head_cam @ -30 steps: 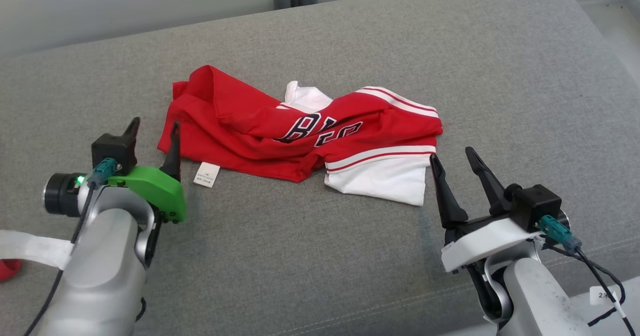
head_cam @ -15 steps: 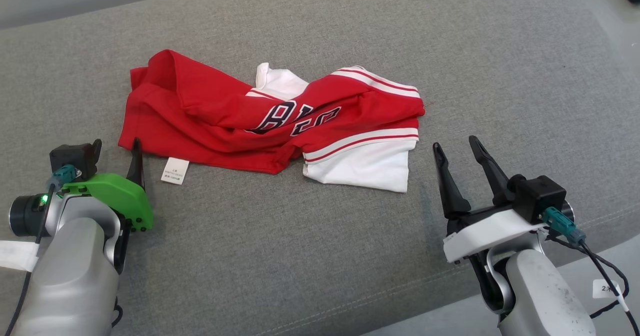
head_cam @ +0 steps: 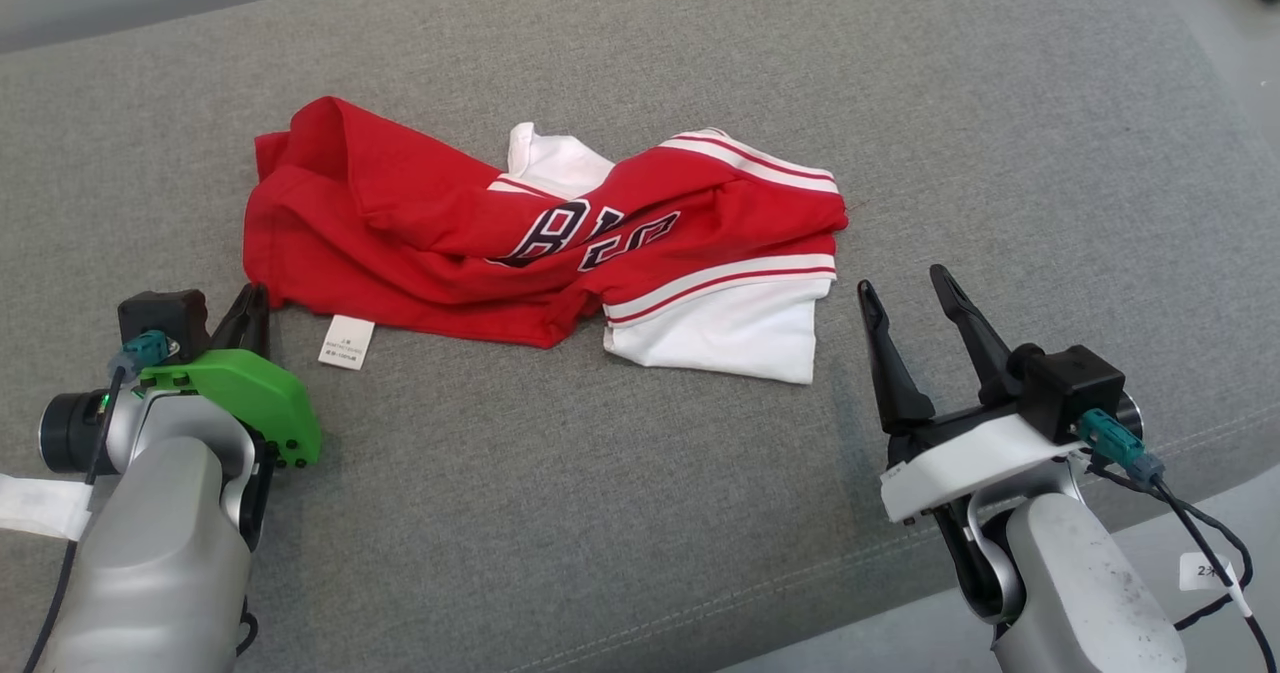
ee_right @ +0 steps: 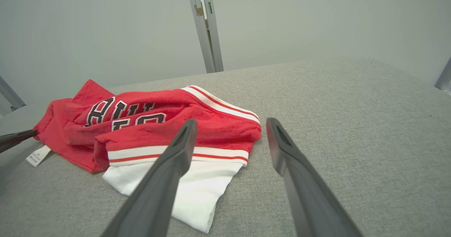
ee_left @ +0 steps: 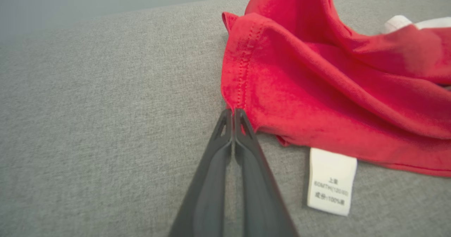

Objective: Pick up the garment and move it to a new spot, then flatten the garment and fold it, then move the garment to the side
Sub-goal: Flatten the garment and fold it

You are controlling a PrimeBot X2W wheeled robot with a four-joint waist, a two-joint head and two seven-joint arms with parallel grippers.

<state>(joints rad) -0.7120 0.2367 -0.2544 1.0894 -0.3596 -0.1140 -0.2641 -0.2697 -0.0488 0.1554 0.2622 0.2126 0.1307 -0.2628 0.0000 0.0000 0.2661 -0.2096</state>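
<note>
Pinching the near-left hem corner of the red-and-white garment (head_cam: 420, 243), the left claw (head_cam: 250, 298) has its fingers pressed together. The garment lies crumpled across the middle of the grey cushion (head_cam: 620, 513), its white label (head_cam: 346, 341) just right of that claw. The right claw (head_cam: 902, 281) stands wide near the garment's white right end, not touching it.

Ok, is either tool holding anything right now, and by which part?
The left tool is shut on the red hem corner of the garment; the right tool is open, holding nothing.
</note>
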